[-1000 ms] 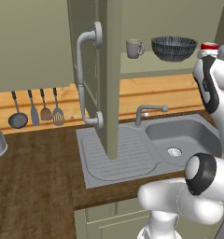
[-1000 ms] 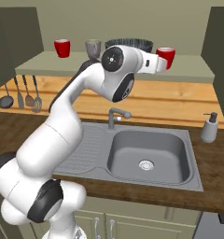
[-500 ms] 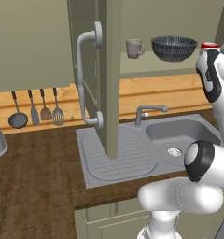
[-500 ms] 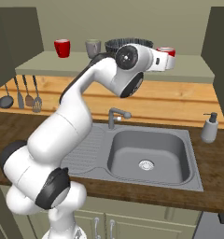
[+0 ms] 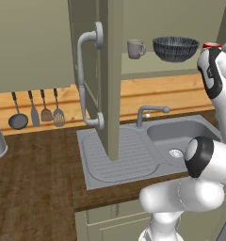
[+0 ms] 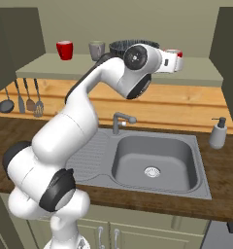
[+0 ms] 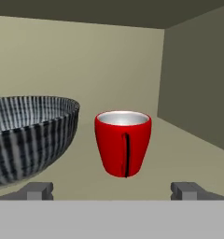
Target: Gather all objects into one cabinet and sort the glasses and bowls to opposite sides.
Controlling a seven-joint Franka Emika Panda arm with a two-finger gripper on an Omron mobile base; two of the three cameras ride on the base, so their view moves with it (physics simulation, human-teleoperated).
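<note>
In the hand view we lose the left part of the dark bowl (image 7: 25,135) past the picture's edge. In the right base view the arm covers most of that bowl and of the red mug (image 6: 174,52) beside it. In the left base view the arm hides all but the mug's rim.

You face a grey sink (image 6: 152,163) sunk in a dark wooden counter (image 6: 220,192). Behind the sink runs a pale wood backsplash (image 6: 196,104); left of it hang utensils (image 5: 35,113), right stands a soap dispenser (image 6: 217,133). Olive walls (image 5: 30,42) rise above.
</note>
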